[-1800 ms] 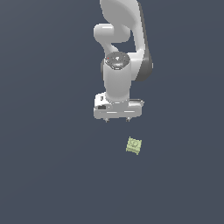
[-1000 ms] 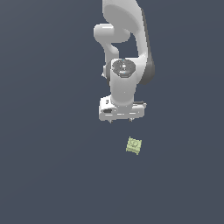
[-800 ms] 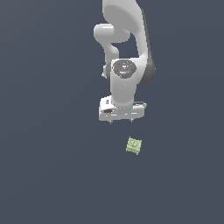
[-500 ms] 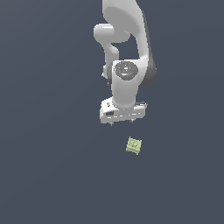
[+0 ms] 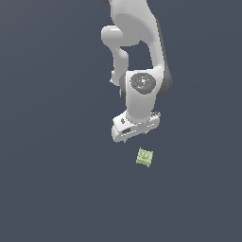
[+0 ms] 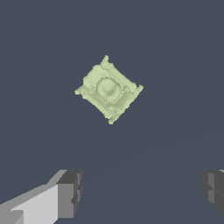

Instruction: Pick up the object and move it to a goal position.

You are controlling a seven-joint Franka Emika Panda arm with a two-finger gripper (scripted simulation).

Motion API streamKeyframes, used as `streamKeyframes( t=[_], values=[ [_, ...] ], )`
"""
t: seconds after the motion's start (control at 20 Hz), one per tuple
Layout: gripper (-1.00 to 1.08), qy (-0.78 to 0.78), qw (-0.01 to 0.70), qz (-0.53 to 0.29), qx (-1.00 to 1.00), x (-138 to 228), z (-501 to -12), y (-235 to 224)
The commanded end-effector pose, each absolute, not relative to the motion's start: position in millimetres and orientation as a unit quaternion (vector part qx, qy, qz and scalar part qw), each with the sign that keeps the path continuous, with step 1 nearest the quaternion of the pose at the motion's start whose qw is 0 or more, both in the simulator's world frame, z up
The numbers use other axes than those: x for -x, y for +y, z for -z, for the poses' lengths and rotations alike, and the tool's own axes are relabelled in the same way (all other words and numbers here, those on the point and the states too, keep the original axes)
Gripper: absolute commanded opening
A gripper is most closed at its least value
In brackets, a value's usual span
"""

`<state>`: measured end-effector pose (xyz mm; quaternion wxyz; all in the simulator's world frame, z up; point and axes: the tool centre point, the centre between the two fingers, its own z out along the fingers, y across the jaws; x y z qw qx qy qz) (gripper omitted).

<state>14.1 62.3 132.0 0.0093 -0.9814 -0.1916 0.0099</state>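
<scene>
The object (image 5: 144, 157) is a small pale yellow-green blocky piece with a ring mark on top. It lies flat on the dark surface, turned at an angle. It also shows in the wrist view (image 6: 108, 89), clear of the fingers. My gripper (image 5: 133, 135) hangs above the surface, just up and to the exterior view's left of the object, not touching it. Its jaws stand wide apart and hold nothing. In the wrist view the two fingertips (image 6: 69, 194) show with bare surface between them, around the gripper's middle (image 6: 142, 188).
The dark blue-grey surface (image 5: 56, 189) spreads all around with nothing else on it. The white arm (image 5: 137, 56) rises behind the gripper toward the top of the exterior view.
The gripper has come down and shifted slightly toward the object, and the wrist has turned. The object has not moved.
</scene>
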Motion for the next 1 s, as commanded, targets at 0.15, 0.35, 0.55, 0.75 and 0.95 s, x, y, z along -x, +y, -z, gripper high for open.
streamKeyframes(
  t=[0.15,0.35,0.55,0.75,0.95],
  values=[
    [1.0,-0.279,0.006,-0.009,0.96,-26.8,-124.1,73.3],
    [1.0,-0.34,0.005,-0.008,0.94,-35.9,-118.3,81.3],
    [1.0,-0.4,0.003,-0.006,0.916,-44.7,-112.4,89.2],
    [1.0,-0.458,0.002,-0.005,0.889,-53.2,-106.5,96.9],
    [1.0,-0.506,0.001,-0.003,0.863,-60.5,-101.3,103.4]
  ],
)
